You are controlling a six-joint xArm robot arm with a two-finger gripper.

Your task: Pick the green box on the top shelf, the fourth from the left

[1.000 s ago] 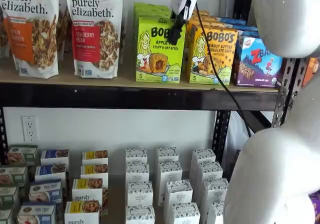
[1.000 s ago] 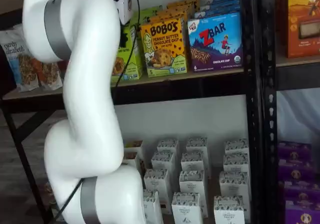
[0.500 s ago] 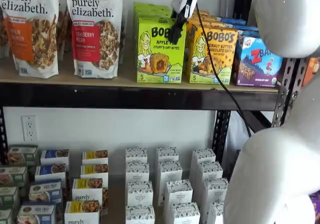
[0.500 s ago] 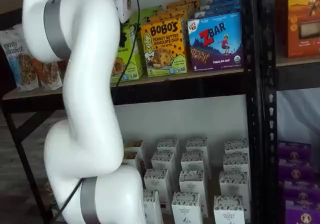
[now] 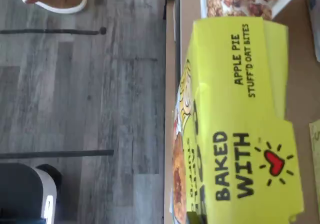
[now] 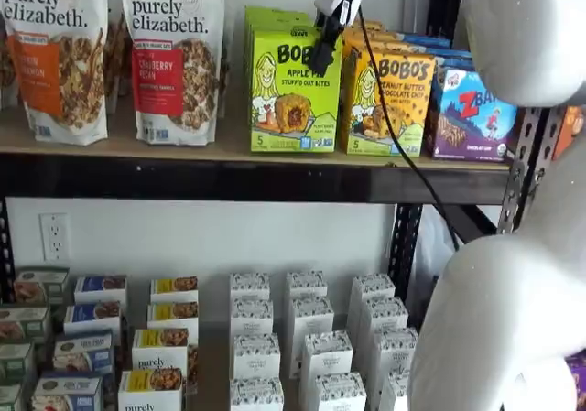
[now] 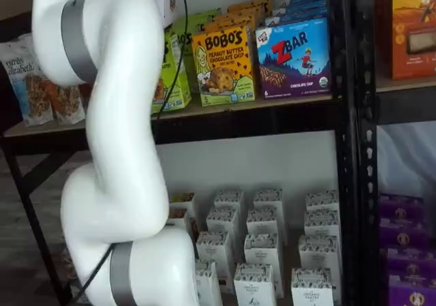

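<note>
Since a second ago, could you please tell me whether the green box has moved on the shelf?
Yes. In a shelf view the green box has shifted slightly right, narrowing the gap to the yellow-orange Bobo's box; the claw hangs at its front.

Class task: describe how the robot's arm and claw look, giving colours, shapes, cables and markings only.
The arm is glossy white, built of thick rounded segments with grey bands at the joints. The claw has a white body and black fingers. A thin black cable trails down beside it. No lettering shows.

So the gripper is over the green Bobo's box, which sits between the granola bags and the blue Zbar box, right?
Not quite. In a shelf view the green box has the yellow-orange Bobo's peanut butter box beside it, not the Zbar box. The gripper is over it.
</note>
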